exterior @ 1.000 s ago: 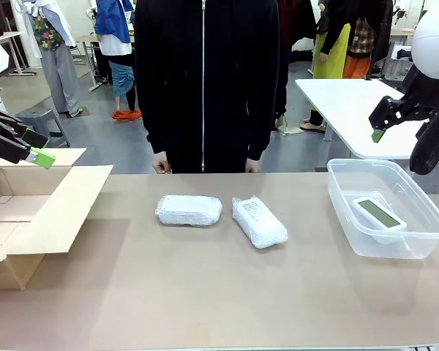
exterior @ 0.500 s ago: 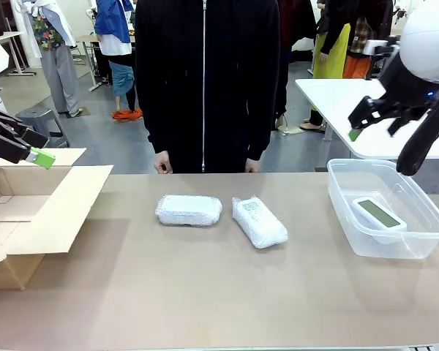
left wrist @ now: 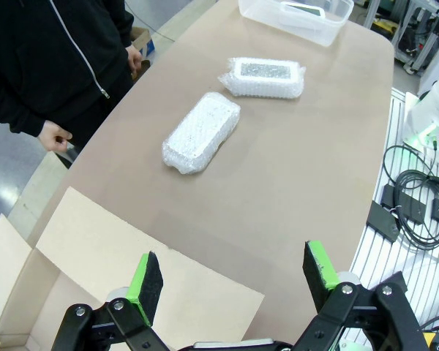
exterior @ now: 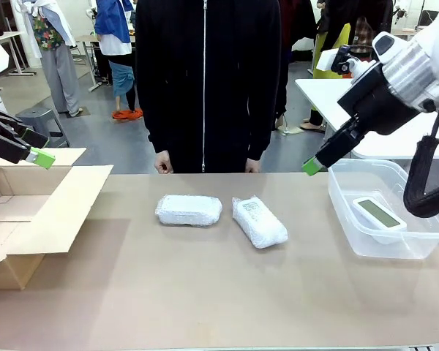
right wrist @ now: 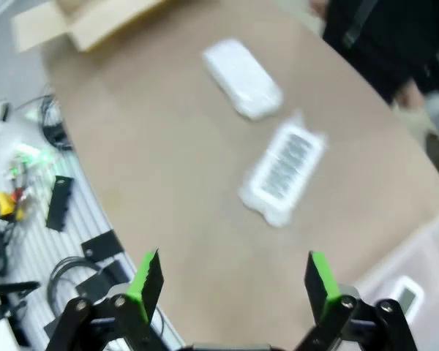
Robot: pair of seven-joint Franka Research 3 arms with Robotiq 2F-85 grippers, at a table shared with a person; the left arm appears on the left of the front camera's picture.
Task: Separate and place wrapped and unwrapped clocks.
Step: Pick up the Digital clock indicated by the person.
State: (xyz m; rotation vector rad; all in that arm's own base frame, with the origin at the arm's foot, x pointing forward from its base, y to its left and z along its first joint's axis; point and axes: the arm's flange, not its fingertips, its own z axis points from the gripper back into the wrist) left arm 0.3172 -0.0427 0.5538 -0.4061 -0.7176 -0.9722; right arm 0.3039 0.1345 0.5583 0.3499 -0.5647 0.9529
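While the bare clock (exterior: pixel 378 212) lies in the clear tub (exterior: pixel 366 165) at the robot's right, a wrapped clock (exterior: pixel 189 210) and its wrapped twin (exterior: pixel 259 221) lie mid-table, near each other. The right gripper (exterior: pixel 312 165) hangs just beside the tub, jaws spread and empty. The left gripper (left wrist: pixel 233 274), equally wide and empty, hovers over the cardboard box (exterior: pixel 51 212). The wrapped pair looks next, and that calls for a square descent onto one.

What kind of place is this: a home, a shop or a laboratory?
Probably a robotics lab or workshop hall: loose cables lie beside the table, another white worktable stands behind, and people stand about farther off.
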